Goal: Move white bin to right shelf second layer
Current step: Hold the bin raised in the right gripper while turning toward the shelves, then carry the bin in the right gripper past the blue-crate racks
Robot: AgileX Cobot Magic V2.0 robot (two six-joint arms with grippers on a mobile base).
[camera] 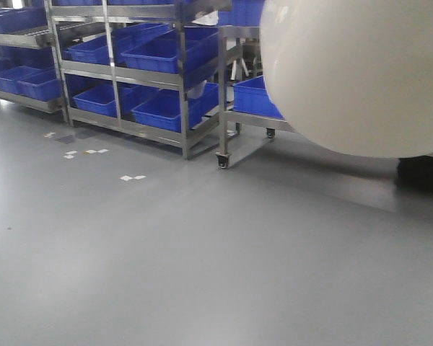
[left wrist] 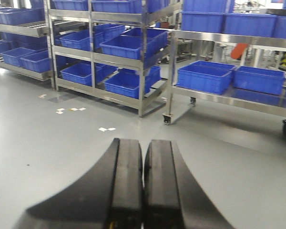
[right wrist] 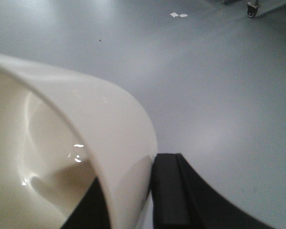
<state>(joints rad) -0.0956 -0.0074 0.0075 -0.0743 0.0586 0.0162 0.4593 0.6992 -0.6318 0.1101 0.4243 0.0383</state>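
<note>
Upper right, front view | white bin cropped | right jaws pinch rim

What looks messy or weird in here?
Small white scraps lie scattered on the grey floor in front of the racks of blue bins, like dropped litter. The white bin only looks huge because it is close to the front camera, its wall pinched between the right fingers.

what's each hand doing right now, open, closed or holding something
left hand: closed, holding nothing
right hand: closed on the wall of the white bin
</note>
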